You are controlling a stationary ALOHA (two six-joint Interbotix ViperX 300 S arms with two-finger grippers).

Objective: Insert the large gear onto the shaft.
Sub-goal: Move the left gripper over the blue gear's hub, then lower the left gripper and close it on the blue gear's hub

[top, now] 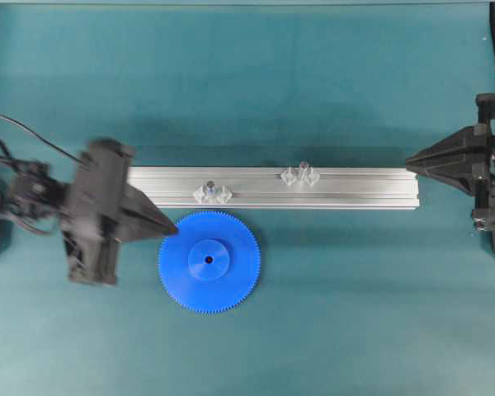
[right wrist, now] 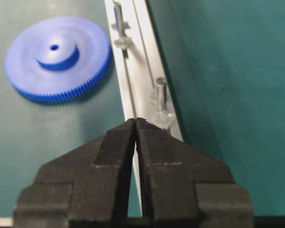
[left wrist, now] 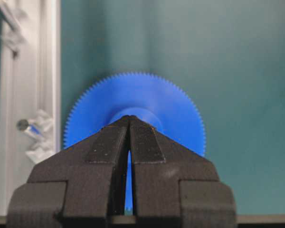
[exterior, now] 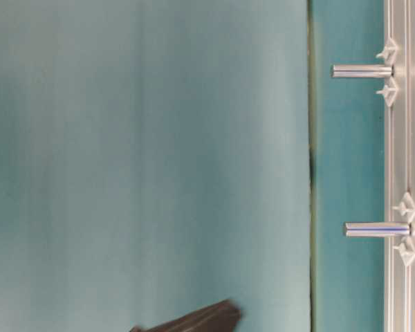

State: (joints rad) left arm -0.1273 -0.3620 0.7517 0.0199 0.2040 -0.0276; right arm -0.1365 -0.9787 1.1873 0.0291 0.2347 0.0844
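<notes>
Matte black wedge-shaped claws [left wrist: 129,121]

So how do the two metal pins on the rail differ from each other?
The left shaft stands right behind the large gear, while the right shaft stands off to the gear's right. The left shaft sits nearer the front edge of the aluminium rail; the right shaft sits nearer its back edge. Both are short silvery pins, upright on clear faceted mounts, and both are bare.

The large gear [top: 209,261] looks like smooth, bright-blue moulded plastic with a soft sheen. The rail [top: 346,188] is brushed silvery aluminium, the shaft [exterior: 377,229] polished metal on a clear glossy mount [top: 213,195]. The bench [top: 313,82] is matt teal; the left claw [left wrist: 129,118] is matt, grainy black.
</notes>
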